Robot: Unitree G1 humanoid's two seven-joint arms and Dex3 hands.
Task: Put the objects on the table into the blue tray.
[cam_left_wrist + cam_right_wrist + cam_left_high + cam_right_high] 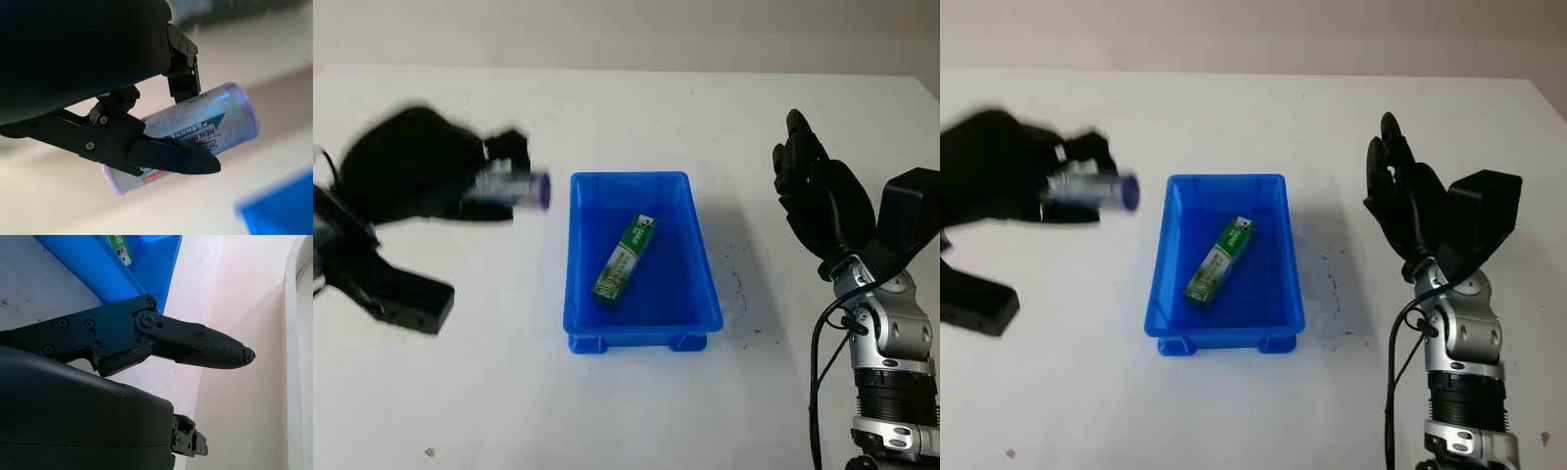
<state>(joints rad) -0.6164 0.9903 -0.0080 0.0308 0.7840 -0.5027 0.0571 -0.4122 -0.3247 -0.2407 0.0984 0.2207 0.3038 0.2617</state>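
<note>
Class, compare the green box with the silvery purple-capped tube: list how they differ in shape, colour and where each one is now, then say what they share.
Shape: the green rectangular box is flat-sided; the silvery purple-capped tube is round.
Colour: the box is green with white print; the tube is silvery-blue with purple ends.
Place: the box lies inside the blue plastic tray; the tube is outside it, clamped in the left hand, beside the tray's rim.
Shared: both are long, narrow, printed packages. The right hand is open, beyond the tray's other side.

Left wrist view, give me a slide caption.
Left hand grips a clear tube beside the blue tray.
</note>
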